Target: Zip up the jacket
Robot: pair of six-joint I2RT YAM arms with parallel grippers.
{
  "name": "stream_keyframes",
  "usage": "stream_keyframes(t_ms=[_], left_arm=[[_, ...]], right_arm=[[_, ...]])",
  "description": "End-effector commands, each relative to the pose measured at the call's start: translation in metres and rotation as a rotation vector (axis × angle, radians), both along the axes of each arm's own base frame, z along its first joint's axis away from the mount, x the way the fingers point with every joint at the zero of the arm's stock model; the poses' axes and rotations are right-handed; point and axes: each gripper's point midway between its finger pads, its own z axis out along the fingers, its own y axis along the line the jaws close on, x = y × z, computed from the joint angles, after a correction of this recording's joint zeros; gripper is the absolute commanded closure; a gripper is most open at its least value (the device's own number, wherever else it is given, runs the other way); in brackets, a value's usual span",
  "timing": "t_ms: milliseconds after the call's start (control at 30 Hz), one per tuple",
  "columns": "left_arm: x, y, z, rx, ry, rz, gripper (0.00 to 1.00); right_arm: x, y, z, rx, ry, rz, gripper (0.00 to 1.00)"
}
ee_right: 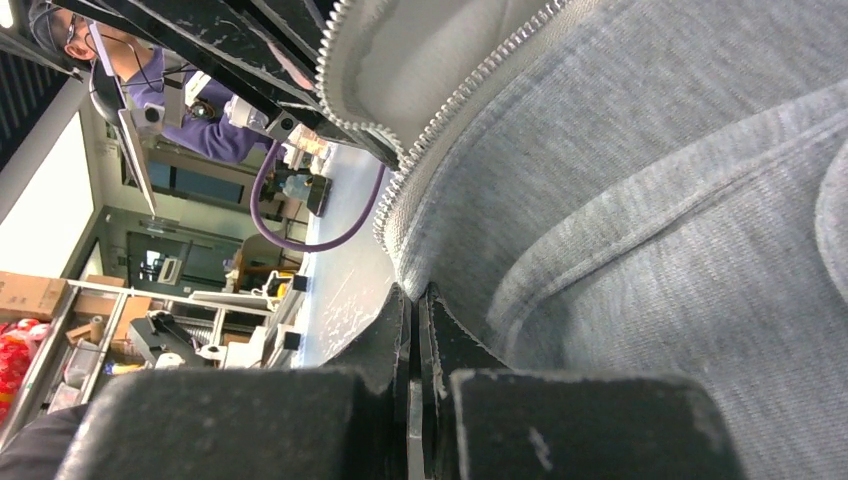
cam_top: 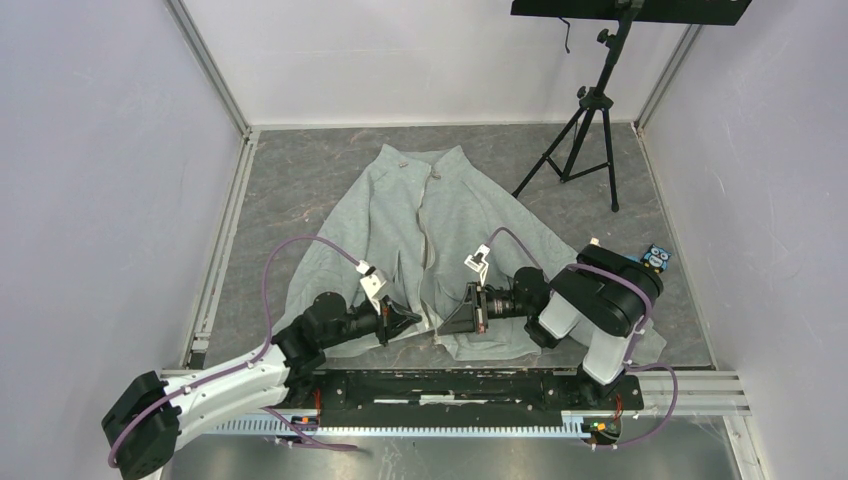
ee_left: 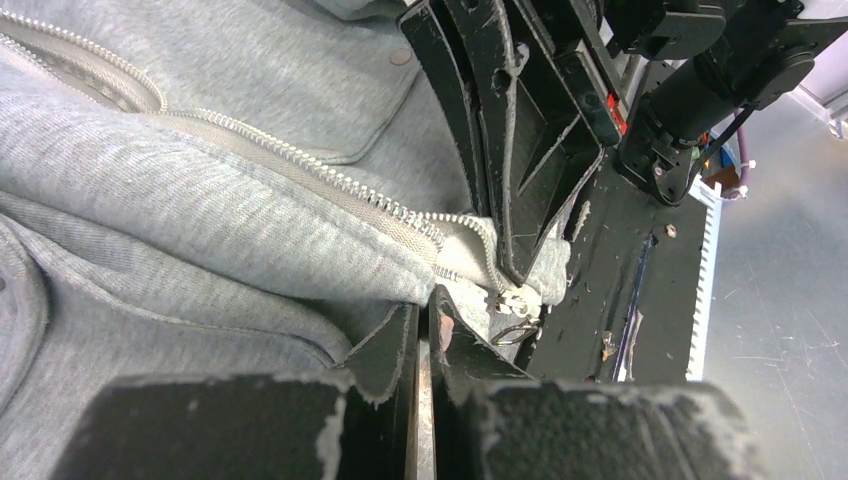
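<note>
Down at the near hem of the jacket (cam_top: 430, 205), lying flat on the table (cam_top: 300, 190), L gripper (cam_top: 415, 322) & R gripper (cam_top: 443, 326) both sit clamped on fleece by the zipper (ee_left: 300, 165) base; looks soft, floppy, so I'd hold hem taut, take the ring pull (ee_left: 515, 330).

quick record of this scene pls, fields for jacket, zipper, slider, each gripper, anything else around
jacket: spread on the table, collar far, hem by the arms
zipper: open at the hem end, teeth rows apart
slider: at the bottom of the hem, ring pull hanging
left gripper: shut, pinching hem fabric beside the slider
right gripper: shut on the opposite hem edge
other: tripod at the far right
</note>
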Motion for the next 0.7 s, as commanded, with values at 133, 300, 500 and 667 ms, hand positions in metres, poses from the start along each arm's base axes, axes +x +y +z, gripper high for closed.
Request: stream_keyframes(t_ms=[133,300,500,667], left_arm=[[-0.004,-0.009,0.022,-0.059,-0.082,-0.060,0.98],[-0.005,-0.010,0.022,-0.059,-0.075,-0.068,0.98],[-0.004,-0.011,0.024,-0.060,-0.071,-0.069,0.98],[-0.004,-0.011,0.027,-0.076,-0.072,-0.065,0.98]], right_arm=[[0.002,0.007,0.049,0.203,-0.181,0.017,1.00],[0.005,0.010,0.053,0.207,-0.194,0.004,1.00],[0.007,0.013,0.058,0.215,-0.206,0.003,1.00],[0.006,0.015,0.057,0.203,-0.215,0.006,1.00]])
